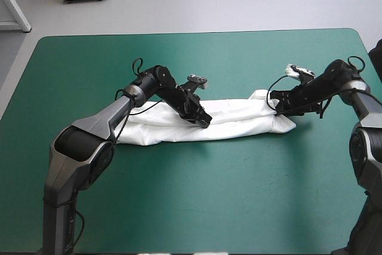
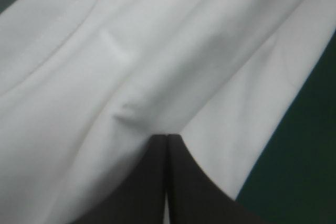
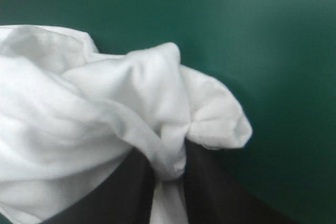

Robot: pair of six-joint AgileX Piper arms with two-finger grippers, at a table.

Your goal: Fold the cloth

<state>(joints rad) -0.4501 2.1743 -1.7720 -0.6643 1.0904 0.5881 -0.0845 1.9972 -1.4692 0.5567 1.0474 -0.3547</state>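
L gripper [image 2: 167,144] fingers nearly closed, pinching the T-shirt [image 1: 239,125] about mid-length. R gripper [image 3: 169,169] also clamped, cloth bunched between, at the shirt's right end. Shirt is a long band mid-table, with open teal-green cover [image 1: 179,201] on every side and the table edges well apart.

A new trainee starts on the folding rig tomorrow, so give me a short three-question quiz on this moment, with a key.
1. True or false: the T-shirt lies in a long band across the table.
2. The right gripper is shut on: A) the band's end on its own side, B) the band's middle, C) nothing.
3. Fill in: the fingers of the left gripper are ____ on the T-shirt.
Key: 1 true; 2 A; 3 shut.
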